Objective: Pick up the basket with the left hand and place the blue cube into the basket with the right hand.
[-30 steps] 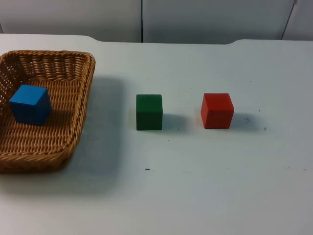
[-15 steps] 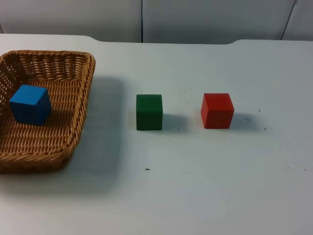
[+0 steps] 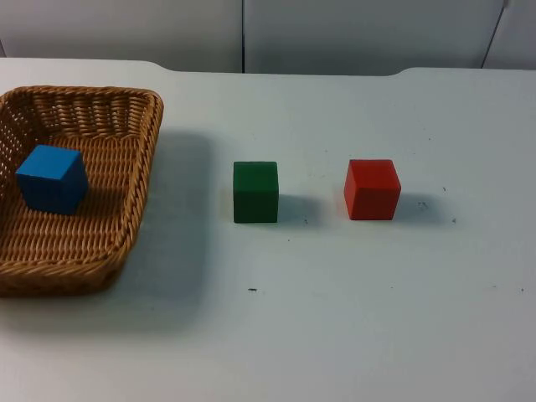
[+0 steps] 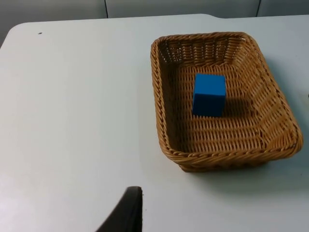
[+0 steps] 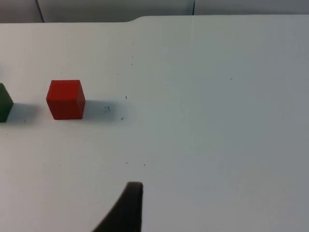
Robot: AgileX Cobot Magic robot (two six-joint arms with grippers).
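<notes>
A woven wicker basket [image 3: 126,226] stands on the white table at the left edge of the top view. The blue cube [image 3: 52,178] rests upright on the basket floor, touching no wall. In the left wrist view the basket [image 4: 164,125] and the blue cube [image 4: 209,94] lie ahead of my left gripper [image 4: 126,212], which hangs over bare table well short of the rim and holds nothing. My right gripper [image 5: 126,210] waits over bare table, far from the cubes.
A green cube [image 3: 255,192] sits at the middle of the table and a red cube [image 3: 372,189] to its right, with a gap between them. The red cube [image 5: 66,99] also appears in the right wrist view. A grey partition wall [image 3: 335,33] closes the far edge.
</notes>
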